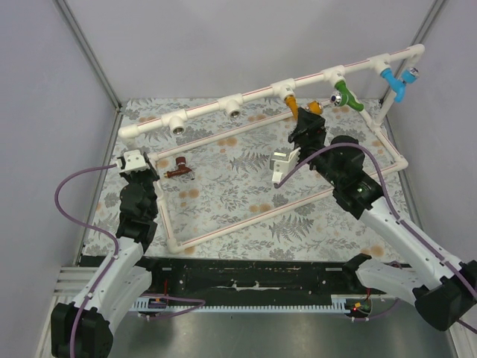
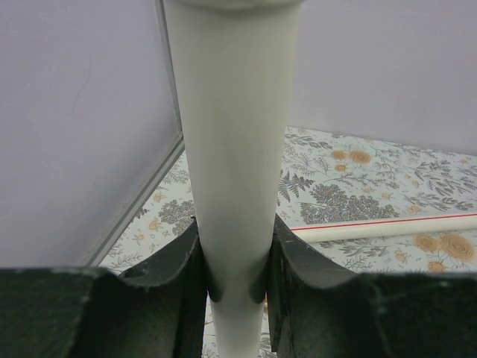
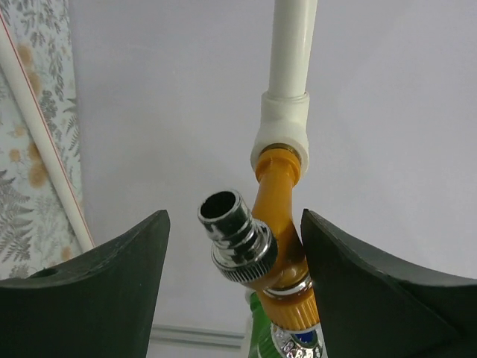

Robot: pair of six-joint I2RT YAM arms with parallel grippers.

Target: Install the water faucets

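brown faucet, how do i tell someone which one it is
Find the white pipe frame lying flat on the floral table. The brown faucet lies loose inside its left end. It alone is down there; the orange faucet, green faucet and blue faucet hang from the raised pipe.

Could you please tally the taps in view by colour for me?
orange-yellow tap: 1
green tap: 1
light blue tap: 1
dark reddish-brown tap: 1
Total: 4
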